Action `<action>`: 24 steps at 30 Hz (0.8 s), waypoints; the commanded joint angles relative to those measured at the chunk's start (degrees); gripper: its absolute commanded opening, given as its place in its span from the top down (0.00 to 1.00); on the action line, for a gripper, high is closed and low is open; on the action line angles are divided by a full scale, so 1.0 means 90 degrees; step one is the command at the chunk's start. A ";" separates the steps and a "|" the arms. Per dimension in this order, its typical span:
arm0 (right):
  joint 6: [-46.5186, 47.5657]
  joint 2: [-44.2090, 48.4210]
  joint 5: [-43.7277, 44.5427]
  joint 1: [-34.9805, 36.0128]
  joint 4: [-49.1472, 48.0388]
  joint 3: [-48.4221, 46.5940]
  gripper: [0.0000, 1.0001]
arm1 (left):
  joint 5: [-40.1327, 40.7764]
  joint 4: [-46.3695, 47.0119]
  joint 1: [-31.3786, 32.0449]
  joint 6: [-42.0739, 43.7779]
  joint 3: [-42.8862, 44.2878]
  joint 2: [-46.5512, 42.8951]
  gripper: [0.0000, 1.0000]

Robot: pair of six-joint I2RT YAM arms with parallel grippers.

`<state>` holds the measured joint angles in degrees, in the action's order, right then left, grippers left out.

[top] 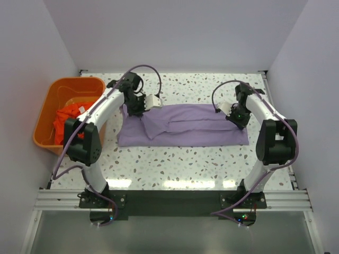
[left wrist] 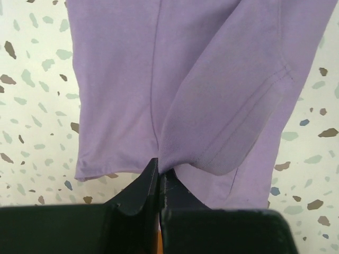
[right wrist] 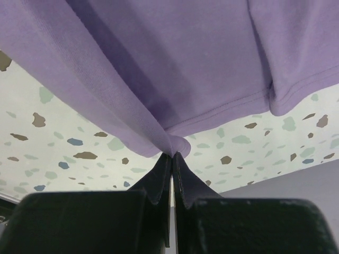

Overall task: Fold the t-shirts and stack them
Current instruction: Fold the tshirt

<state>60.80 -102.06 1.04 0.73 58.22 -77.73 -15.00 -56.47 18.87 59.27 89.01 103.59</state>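
A lavender-purple t-shirt [top: 185,129] lies spread across the middle of the speckled table, its far edge folded toward the front. My left gripper [top: 136,108] is shut on the shirt's left far corner; the wrist view shows the purple cloth [left wrist: 175,90] pinched at the fingertips of that gripper [left wrist: 159,168]. Over at the right end, my right gripper [top: 238,117] is shut on a gathered fold of the same shirt [right wrist: 175,63], which bunches at that gripper's tips [right wrist: 172,154]. An orange-red t-shirt [top: 68,117] is crumpled in the basket.
The orange plastic basket [top: 53,98] stands at the table's left edge, beside the left arm. White walls close in the back and both sides. Bare speckled tabletop [top: 185,161] lies in front of the purple shirt.
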 commanded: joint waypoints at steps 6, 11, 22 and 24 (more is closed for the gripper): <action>-0.0095 -0.0300 0.0265 -0.0013 -0.0326 -0.0484 1.00 | -0.0071 0.0024 -0.0241 0.0241 0.0793 0.0423 1.00; -0.0163 -0.0476 0.0363 -0.0013 -0.0472 -0.0659 1.00 | -0.0091 0.0005 -0.0242 0.0231 0.1095 0.0706 1.00; -0.0319 -0.0759 0.0519 -0.0003 -0.0638 -0.0923 1.00 | 0.0017 0.0141 -0.0261 0.0222 0.1184 0.1009 1.00; -0.0310 -0.0798 0.0549 -0.0003 -0.0619 -0.0923 1.00 | 0.0027 0.0209 -0.0261 0.0212 0.1203 0.1058 1.00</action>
<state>58.52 -108.71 3.99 0.73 53.54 -83.77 -14.72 -56.45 17.19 59.81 97.03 112.66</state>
